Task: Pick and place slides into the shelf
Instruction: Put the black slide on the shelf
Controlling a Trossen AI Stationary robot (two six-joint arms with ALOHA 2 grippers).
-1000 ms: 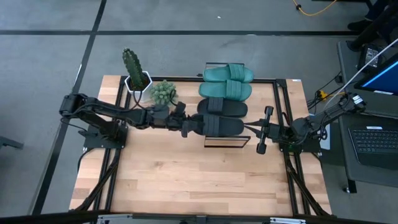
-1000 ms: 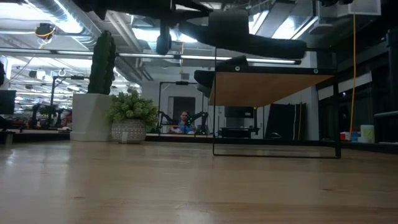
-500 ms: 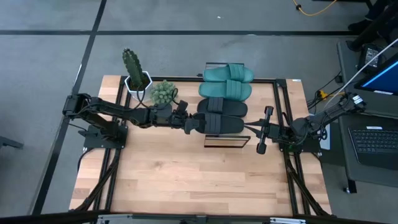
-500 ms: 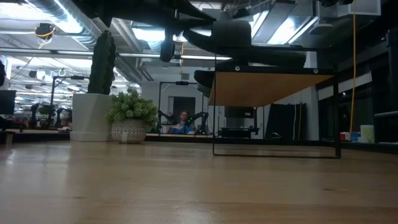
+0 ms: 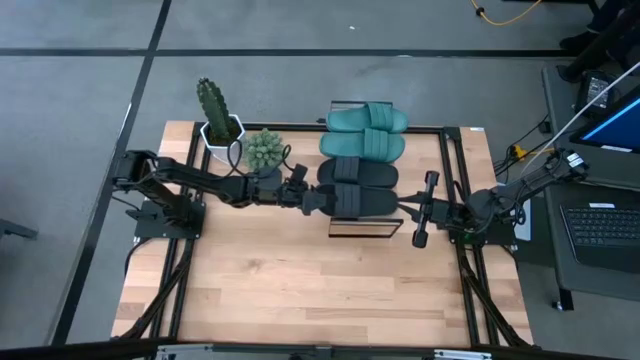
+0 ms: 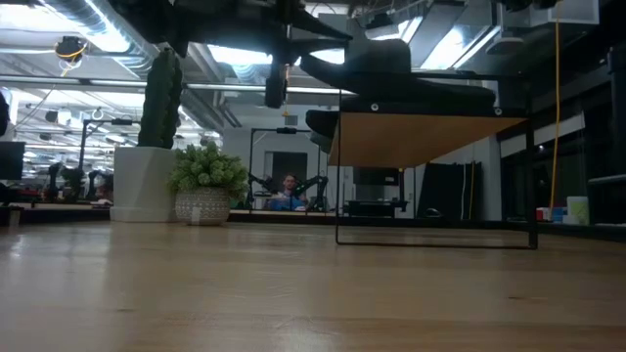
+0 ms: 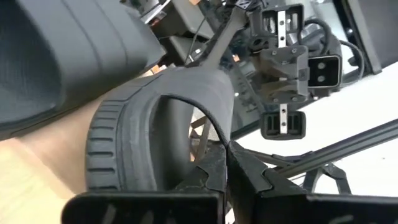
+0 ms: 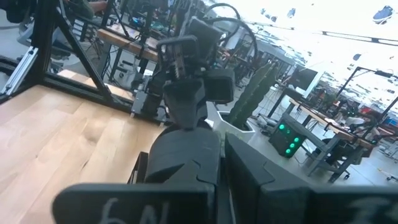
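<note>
The shelf (image 5: 360, 233), a low rack with a wood top (image 6: 421, 137), stands at the table's far middle. Two teal slides (image 5: 366, 121) (image 5: 362, 146) and one black slide (image 5: 358, 172) lie side by side, soles down, on its top. A second black slide (image 5: 365, 201) is over the top's near edge, with my left gripper (image 5: 312, 200) shut on its left end. My right gripper (image 5: 412, 208) waits to the right of the shelf, shut, with nothing between its fingers (image 8: 186, 174). My left gripper pinches the edge of the black slide's sole (image 7: 225, 134) between its two fingers, at the slide's left end. The fingers come level from the table's left, along the slide. The slide slants, its right end (image 6: 474, 98) low on or just above the shelf top.
A tall cactus in a white pot (image 5: 215, 115) and a small potted succulent (image 5: 263, 150) stand at the far left, close behind my left arm. The near half of the table (image 5: 300, 290) is bare wood. A laptop (image 5: 600, 225) sits off the table's right edge.
My left gripper has moved toward the table's right edge and slightly down, still shut on the black slide. The slide has travelled with it, farther over the shelf top and lower, its right end now down at the wood top.
</note>
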